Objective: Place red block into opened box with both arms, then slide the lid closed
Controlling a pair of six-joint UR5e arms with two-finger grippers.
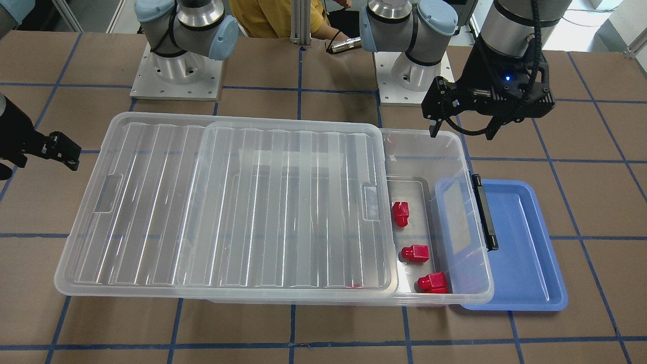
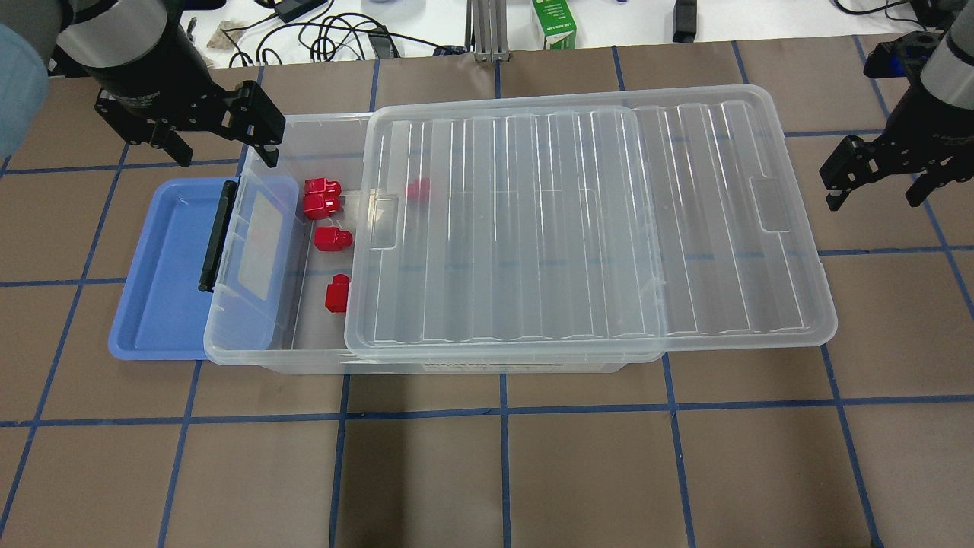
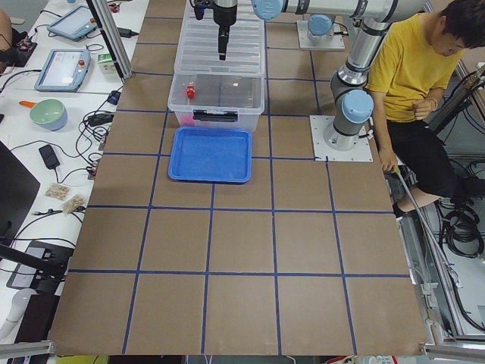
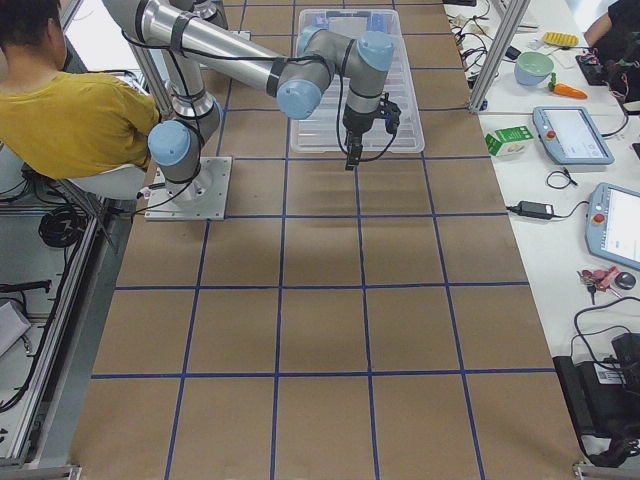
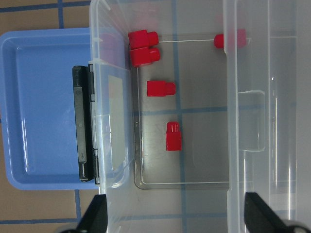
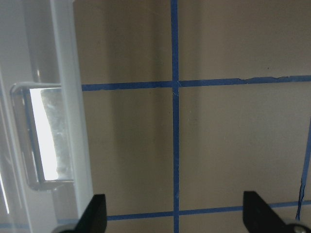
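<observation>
The clear box lies across the table with its black latch at my left end. Its ribbed lid sits slid toward my right, overhanging that end and leaving the latch end uncovered. Several red blocks lie on the box floor there, one half under the lid's edge. They also show from the front as red blocks. My left gripper hangs open and empty high above that opening. My right gripper is open and empty over bare table just past the lid's recessed end.
A blue tray lies at the box's latch end, partly under its rim. A person in a yellow shirt sits behind the robot bases. Cables and a green carton lie beyond the table's far edge.
</observation>
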